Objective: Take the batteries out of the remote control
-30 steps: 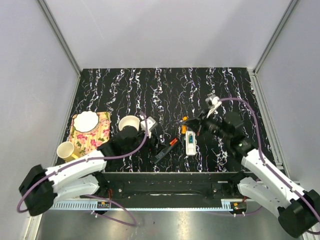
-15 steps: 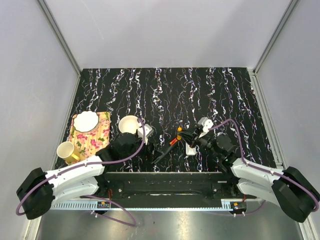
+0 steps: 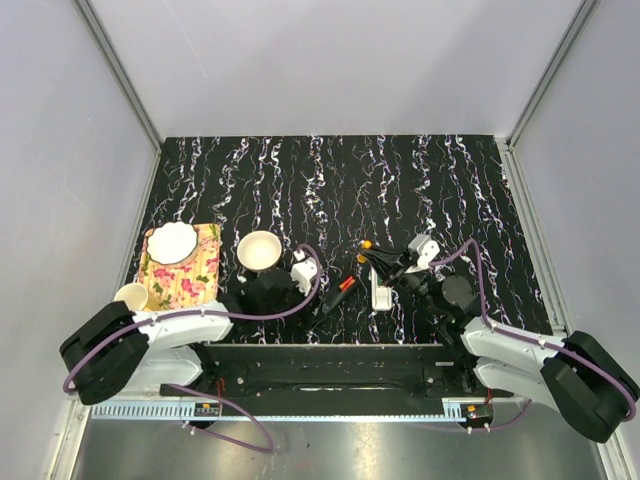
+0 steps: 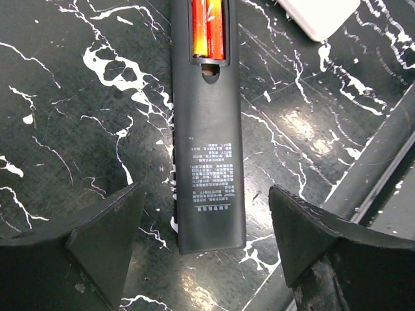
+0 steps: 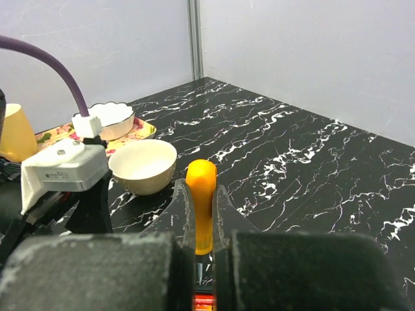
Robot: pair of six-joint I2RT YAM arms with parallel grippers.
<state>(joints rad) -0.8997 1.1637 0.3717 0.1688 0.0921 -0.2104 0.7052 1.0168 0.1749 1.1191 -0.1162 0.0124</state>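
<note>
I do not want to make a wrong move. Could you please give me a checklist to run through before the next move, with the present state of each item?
1. Left tool open: ok.
2. Right tool shut on the orange stick: ok.
3. Black remote lies inside the left tool's opening, touching neither side: ok.
4. Black remote's cover off, orange batteries showing: ok.
5. White remote slot and its batteries exposed: cannot tell, as it is too small in the top view and only a corner shows at the left wrist.
</note>
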